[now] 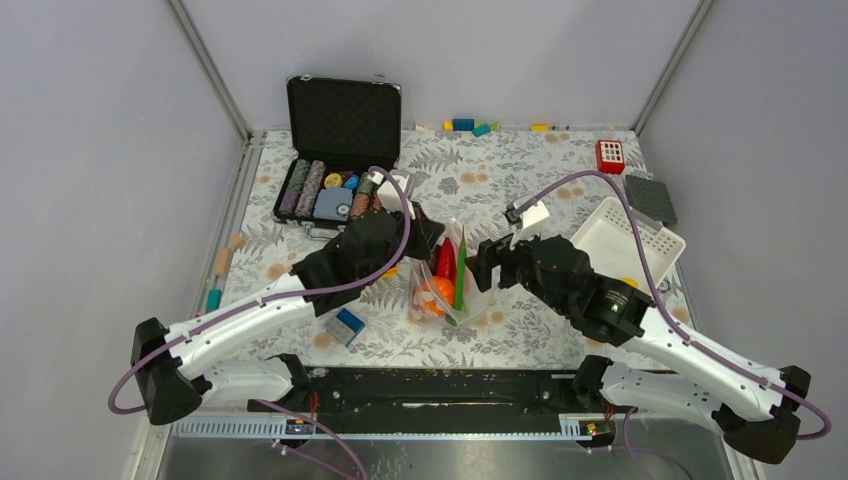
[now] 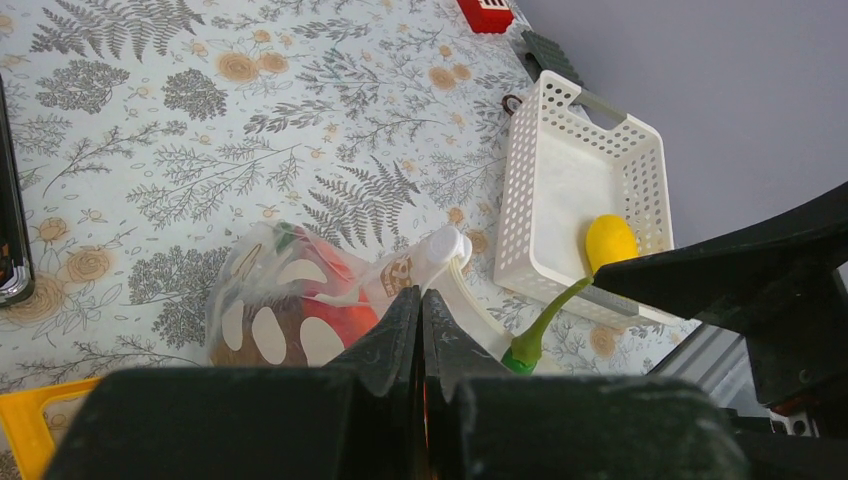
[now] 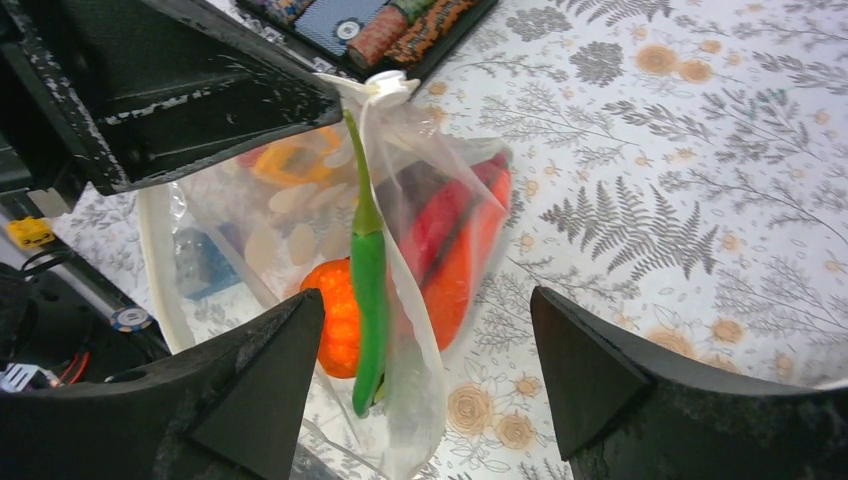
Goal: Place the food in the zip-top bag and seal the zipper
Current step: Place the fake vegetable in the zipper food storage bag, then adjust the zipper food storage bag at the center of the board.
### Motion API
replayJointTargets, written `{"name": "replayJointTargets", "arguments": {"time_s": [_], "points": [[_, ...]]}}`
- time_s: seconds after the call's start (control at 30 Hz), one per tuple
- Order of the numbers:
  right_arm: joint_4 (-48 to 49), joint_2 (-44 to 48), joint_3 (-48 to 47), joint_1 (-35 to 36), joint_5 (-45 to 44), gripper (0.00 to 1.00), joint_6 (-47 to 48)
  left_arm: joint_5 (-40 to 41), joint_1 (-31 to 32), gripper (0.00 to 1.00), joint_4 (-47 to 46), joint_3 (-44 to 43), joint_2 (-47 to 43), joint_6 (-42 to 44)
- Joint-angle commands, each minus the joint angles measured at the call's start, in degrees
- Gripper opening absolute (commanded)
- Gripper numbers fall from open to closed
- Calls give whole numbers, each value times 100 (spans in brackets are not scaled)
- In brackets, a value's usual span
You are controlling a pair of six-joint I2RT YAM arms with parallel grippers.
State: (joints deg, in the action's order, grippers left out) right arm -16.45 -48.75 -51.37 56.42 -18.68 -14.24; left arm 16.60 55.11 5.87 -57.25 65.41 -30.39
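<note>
The zip-top bag (image 1: pixel 440 290), clear with cream dots, hangs from my left gripper (image 1: pixel 432 228), which is shut on its top edge (image 2: pixel 440 250). Through the bag (image 3: pixel 440 230) I see an orange pumpkin (image 3: pixel 335 315), red pieces (image 3: pixel 455 235) and a long green pod (image 3: pixel 368 270) along its near side; I cannot tell whether the pod is inside. My right gripper (image 3: pixel 428 300) is open, its jaws on either side of the bag's lower part without touching it. A yellow piece (image 2: pixel 610 242) lies in the white basket (image 2: pixel 560 180). The zipper strip is not clearly visible.
An open poker chip case (image 1: pixel 335 165) stands at the back left. The white basket (image 1: pixel 625 240) is at the right, with a grey plate (image 1: pixel 650 198) and a red block (image 1: pixel 610 155) behind it. A blue block (image 1: pixel 348 325) lies near the front.
</note>
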Motion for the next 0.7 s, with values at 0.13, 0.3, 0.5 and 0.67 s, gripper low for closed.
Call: {"name": "replayJointTargets", "arguments": {"time_s": [0.13,0.3,0.5,0.67], "points": [[-681,292,-95,-18,-710,81,-101,-158,-47,0,-488,57,-113,-60],[-692,38,-87,-133,-285,77,-113,-221,-59,0,-510,74,-109,-53],[-411,-326,-66,-340,155,69,-76,-311,-59,0,-507,92,-130,-41],[29,-705,26,-854,919,57,-163,-365,-60,0,-487,91,-133,9]]}}
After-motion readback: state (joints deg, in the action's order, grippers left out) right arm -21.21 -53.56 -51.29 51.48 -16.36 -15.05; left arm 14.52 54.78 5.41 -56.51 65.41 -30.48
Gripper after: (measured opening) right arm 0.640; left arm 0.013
